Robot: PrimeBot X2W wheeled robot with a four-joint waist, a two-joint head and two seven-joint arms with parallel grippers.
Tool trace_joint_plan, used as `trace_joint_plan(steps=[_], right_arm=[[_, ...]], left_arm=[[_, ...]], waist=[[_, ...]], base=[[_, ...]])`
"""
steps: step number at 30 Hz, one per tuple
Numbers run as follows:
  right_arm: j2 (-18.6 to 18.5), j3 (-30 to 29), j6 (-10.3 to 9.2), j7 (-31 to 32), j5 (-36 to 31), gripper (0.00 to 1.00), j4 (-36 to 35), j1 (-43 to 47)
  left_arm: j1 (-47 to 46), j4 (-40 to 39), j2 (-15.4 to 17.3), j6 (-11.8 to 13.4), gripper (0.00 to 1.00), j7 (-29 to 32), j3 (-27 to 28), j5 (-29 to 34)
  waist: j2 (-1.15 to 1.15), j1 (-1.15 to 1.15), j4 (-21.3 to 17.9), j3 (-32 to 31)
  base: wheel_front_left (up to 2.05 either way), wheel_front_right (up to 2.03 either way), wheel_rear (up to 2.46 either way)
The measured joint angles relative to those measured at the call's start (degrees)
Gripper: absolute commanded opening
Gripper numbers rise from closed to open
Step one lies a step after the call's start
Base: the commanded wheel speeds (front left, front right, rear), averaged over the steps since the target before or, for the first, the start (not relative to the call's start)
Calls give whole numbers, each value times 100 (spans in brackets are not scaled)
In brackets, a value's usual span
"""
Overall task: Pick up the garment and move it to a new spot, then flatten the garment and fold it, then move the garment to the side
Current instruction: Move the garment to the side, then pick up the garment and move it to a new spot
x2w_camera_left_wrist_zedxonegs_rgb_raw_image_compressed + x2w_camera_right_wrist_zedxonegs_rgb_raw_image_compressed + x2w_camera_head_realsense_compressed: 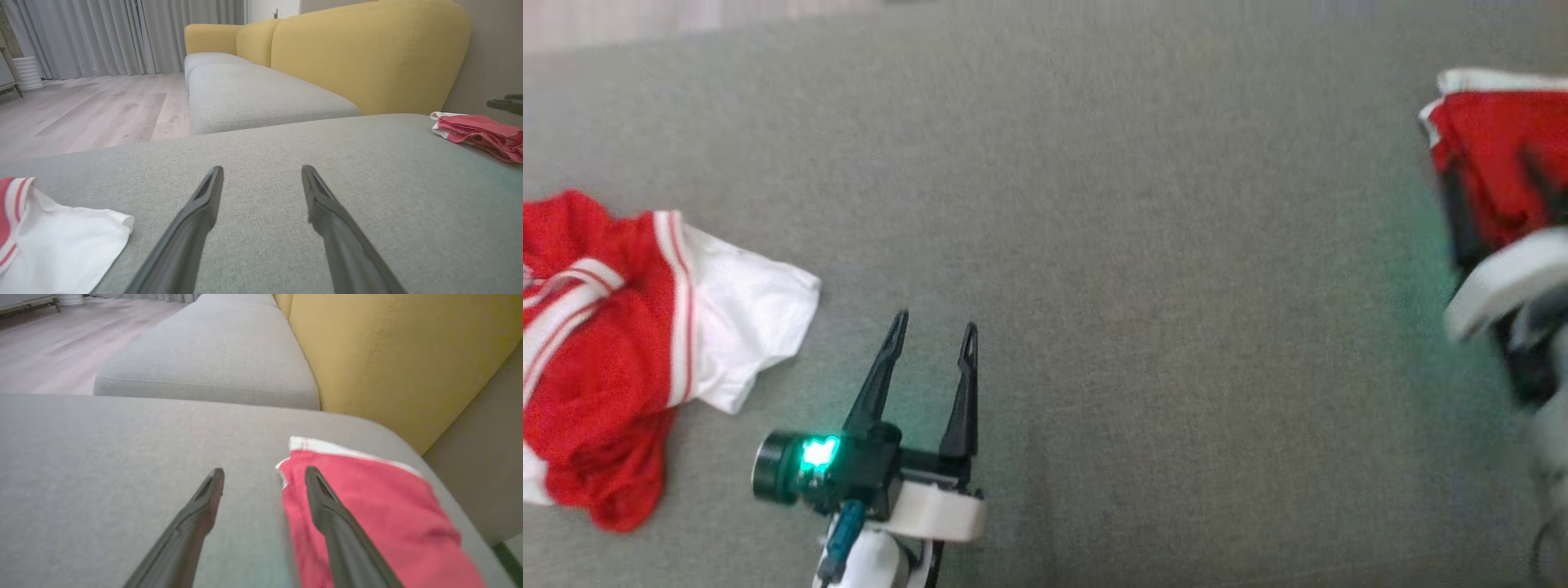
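Above the grey seat [1135, 245] the left gripper [935, 321] and right gripper [264, 471] gape empty, yellow backrest [367, 53] and wood floor [102, 110] beyond

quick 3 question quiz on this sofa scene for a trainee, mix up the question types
1. True or false: the left claw is shut on the crumpled garment.
2. Pick one: the folded red garment lies closest to A) the left claw, B) the right claw, C) the wooden floor.
3. Fill in: the sofa's backrest is ___ in colour.

Key: 1 false, it is open over bare cushion; 2 B; 3 yellow.
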Motion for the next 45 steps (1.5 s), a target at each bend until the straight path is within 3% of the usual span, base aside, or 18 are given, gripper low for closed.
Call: trace_joint_plan(steps=[10,13,19,27,45], right_arm=[[1050,580,0,-1048,490,100,-506,1802],[1324,388,0,-1135,490,100,-837,2388],[1691,-319,0,-1136,181,100,-2056,3559],[1868,-392,-1,-1136,-46,100,-2569,4433],[1953,-361,0,-1136,-192,100,-2683,4687]], left_arm=[[901,-38,-3,299,100,1,141,-392],[1160,-165,-3,454,100,2,219,-389],[1513,-492,1,480,100,1,467,-321],[2027,-632,7,292,100,1,539,-74],[2232,-402,8,229,100,1,669,-44]], waist=[[0,-1,348,-1200],[0,-2,454,-1523],[0,-1,652,-2049],[0,0,751,-2433],[0,1,671,-2654]], base=[[0,0,0],[0,0,0],[0,0,0],[0,0,0],[0,0,0]])
